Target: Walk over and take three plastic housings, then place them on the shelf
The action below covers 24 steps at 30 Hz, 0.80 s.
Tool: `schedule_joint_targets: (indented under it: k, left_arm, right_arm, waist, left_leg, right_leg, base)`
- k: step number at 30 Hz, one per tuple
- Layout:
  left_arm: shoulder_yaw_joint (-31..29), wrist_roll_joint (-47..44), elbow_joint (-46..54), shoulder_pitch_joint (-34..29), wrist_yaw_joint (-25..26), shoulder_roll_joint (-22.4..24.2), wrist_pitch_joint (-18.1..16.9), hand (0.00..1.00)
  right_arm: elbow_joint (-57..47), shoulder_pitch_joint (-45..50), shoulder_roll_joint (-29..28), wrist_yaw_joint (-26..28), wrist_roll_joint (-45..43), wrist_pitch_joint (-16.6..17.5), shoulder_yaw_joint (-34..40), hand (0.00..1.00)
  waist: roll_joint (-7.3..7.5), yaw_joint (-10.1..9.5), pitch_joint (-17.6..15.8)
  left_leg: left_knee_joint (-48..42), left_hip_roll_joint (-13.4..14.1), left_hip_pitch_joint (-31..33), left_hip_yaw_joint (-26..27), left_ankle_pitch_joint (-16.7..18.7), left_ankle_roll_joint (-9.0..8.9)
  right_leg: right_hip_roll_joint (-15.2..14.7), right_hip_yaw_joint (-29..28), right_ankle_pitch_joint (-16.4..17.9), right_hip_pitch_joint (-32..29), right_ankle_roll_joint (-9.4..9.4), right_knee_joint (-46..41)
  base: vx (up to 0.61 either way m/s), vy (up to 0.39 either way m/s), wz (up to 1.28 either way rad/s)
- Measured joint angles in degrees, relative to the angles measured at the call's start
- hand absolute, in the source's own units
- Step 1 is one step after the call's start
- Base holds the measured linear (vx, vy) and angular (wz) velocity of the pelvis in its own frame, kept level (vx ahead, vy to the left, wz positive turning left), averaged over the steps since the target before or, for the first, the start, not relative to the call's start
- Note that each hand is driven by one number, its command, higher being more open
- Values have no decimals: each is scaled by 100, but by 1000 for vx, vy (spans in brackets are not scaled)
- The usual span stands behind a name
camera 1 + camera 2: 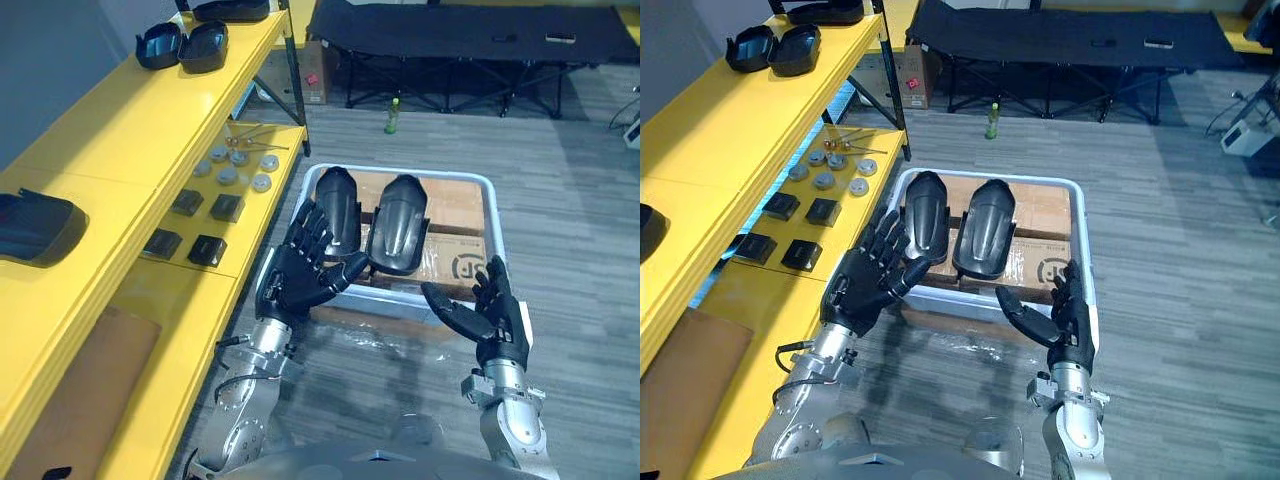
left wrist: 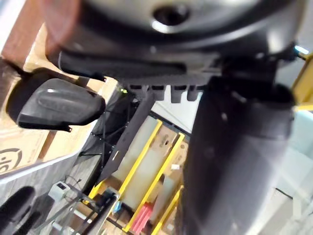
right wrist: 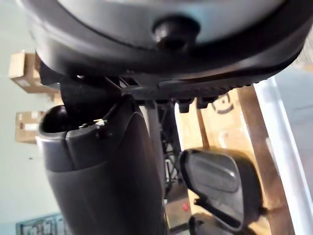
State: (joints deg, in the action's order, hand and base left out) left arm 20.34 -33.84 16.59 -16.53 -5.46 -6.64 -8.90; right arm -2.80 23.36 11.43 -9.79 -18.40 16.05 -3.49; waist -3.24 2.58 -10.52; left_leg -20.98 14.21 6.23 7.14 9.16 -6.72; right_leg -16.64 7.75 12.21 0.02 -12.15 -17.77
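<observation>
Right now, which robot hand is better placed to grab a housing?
Left. The left robot hand is open at the near end of the left housing; the right robot hand, open, is clear of both.

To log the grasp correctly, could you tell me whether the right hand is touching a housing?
Apart. The left eye view shows a clear gap between the right hand and the nearest housing.

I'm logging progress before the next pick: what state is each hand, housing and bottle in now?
left hand: open, fingers spread by the left housing.
right hand: open, empty, at the white bin's near rim.
left housing: lying in the white bin, not lifted.
right housing: lying in the white bin, untouched.
shelf housing: lying on the yellow shelf.
green bottle: upright on the floor.
</observation>
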Motion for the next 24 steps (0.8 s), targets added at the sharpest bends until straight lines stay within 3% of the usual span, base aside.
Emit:
schedule_joint_targets:
  k: [2,7,8,18,24]
  left_arm:
    - [-90,9,10,-15,26,-30,-1,100]
    - [-351,90,9,-211,75,-88,-2,100]
    - [-682,26,187,141,483,-64,-235,100]
    - [-799,22,187,65,560,1,-256,100]
    - [-861,29,187,18,633,133,-264,100]
  right_arm:
    - [-12,-129,-37,53,-6,-82,-135,100]
    - [-13,-250,-348,49,-16,-77,-405,100]
    - [88,-361,-513,76,-261,-53,-106,100]
    - [101,-339,-513,161,-241,-83,-89,100]
    - [202,-357,-505,202,192,-498,50,100]
  waist:
    - [81,-136,31]
    - [299,-301,92]
    - [422,-248,237]
    - [424,-242,238]
    - [438,-221,263]
  left_leg:
    - [190,-314,-104,-122,191,-231]
    - [220,-466,-259,342,205,-150]
    - [-58,-469,124,-251,358,-191]
    - [150,-377,-183,-72,318,-235]
    - [561,-250,-613,159,153,-334]
  right_leg:
    - [-153,-280,-224,-119,-104,120]
    - [-256,-350,-1277,-214,22,753]
    - [-11,-34,-1388,-260,77,1290]
    - [47,-43,-1388,-159,77,1296]
    - [165,-38,-1392,-69,82,1297]
  base:
    - [-59,273,-60]
    - [-39,215,-54]
    - [-6,35,-8]
    - [-2,-13,-8]
    - [10,-39,-16]
